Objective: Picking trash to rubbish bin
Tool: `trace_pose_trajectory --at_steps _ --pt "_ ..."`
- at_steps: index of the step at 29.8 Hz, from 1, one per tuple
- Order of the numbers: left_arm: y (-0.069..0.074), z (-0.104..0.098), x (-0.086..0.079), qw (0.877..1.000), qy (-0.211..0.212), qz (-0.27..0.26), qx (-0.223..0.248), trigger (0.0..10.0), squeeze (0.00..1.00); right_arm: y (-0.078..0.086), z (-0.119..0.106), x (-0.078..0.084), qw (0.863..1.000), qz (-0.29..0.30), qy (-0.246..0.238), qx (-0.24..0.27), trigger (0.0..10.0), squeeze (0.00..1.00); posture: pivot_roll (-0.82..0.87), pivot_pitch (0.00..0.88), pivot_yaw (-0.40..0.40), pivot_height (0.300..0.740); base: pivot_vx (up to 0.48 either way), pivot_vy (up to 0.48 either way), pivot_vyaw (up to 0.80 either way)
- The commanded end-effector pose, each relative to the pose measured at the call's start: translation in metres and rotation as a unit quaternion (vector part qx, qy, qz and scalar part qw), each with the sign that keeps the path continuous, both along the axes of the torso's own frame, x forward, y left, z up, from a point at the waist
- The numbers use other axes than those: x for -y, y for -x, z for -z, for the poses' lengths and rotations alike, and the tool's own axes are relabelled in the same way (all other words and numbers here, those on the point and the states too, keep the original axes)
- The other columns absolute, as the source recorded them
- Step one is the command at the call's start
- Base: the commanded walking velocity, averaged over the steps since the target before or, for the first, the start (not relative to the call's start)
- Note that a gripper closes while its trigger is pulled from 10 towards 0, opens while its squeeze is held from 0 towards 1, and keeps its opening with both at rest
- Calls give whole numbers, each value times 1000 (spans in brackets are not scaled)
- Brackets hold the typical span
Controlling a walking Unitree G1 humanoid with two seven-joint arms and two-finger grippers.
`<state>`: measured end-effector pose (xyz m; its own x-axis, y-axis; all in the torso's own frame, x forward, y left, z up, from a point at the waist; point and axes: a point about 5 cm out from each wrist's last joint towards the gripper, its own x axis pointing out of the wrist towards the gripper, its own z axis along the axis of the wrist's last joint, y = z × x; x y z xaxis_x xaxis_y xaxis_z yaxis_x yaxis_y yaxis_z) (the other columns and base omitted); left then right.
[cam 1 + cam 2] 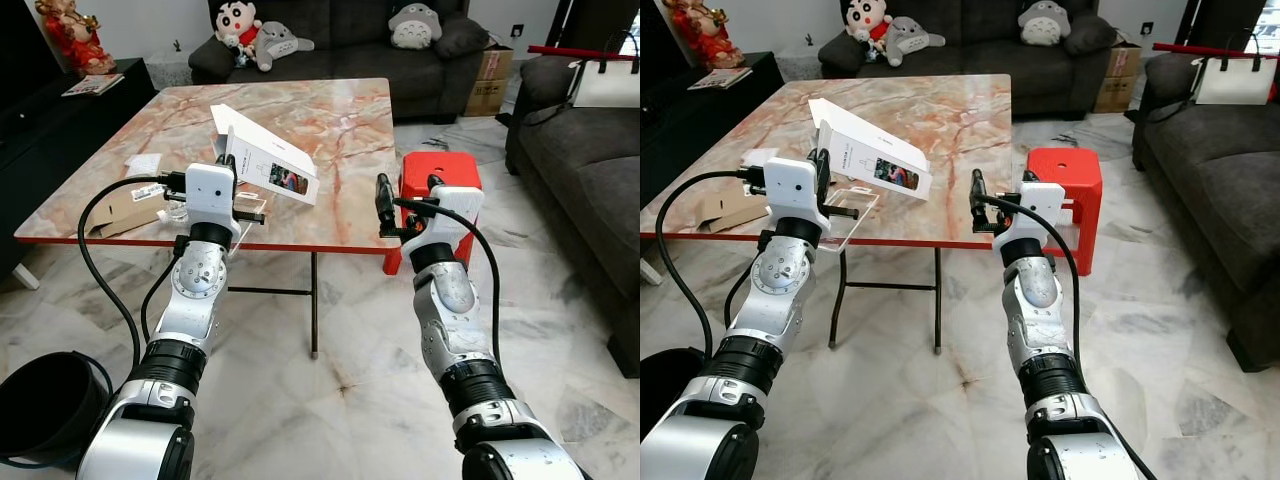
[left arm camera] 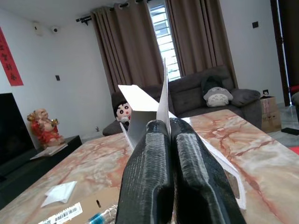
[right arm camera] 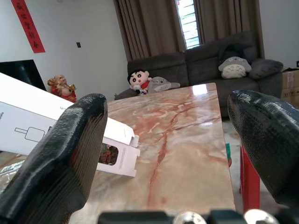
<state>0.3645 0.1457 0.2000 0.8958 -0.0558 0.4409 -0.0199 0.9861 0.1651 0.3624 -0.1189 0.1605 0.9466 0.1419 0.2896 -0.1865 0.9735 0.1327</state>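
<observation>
My left gripper (image 1: pixel 229 166) is shut on the edge of a flat white carton (image 1: pixel 268 157), which tilts up over the marble table (image 1: pixel 340 120). In the left wrist view its fingers (image 2: pixel 149 154) pinch the carton's thin white flap (image 2: pixel 140 100). Just off the table's front right edge my right gripper (image 1: pixel 381 204) is open and holds nothing; its wrist view shows the fingers (image 3: pixel 70 149) wide apart, with the carton (image 3: pixel 28 116) off to one side. A black rubbish bin (image 1: pixel 45 405) stands on the floor at my lower left.
On the table near the left gripper lie a brown cardboard piece with a barcode label (image 1: pixel 122 207), a clear plastic blister (image 1: pixel 247 211) and a white paper (image 1: pixel 143 162). A red stool (image 1: pixel 441 172) stands right of the table. Sofas (image 1: pixel 590 180) line the back and right.
</observation>
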Motion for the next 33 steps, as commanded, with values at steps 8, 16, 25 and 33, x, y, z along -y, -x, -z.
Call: trace_pose_trajectory --at_steps 8,16,25,33 --pt "5 -9 11 999 14 38 19 10000 0 1 4 -3 1000 -7 -1 -7 10000 0 -130 0 72 740 0 0 0" --pt "10 -7 18 979 181 98 -6 10000 0 2 6 -4 1000 -8 -1 -9 10000 0 -128 0 70 740 0 0 0" --pt "12 5 9 972 212 97 -34 10000 0 2 5 -9 1000 -13 -7 -10 10000 0 -115 0 64 740 0 0 0" --pt "23 17 20 967 197 147 -66 10000 0 3 9 -7 1000 -10 -9 -15 10000 0 -108 1 65 740 0 0 0"
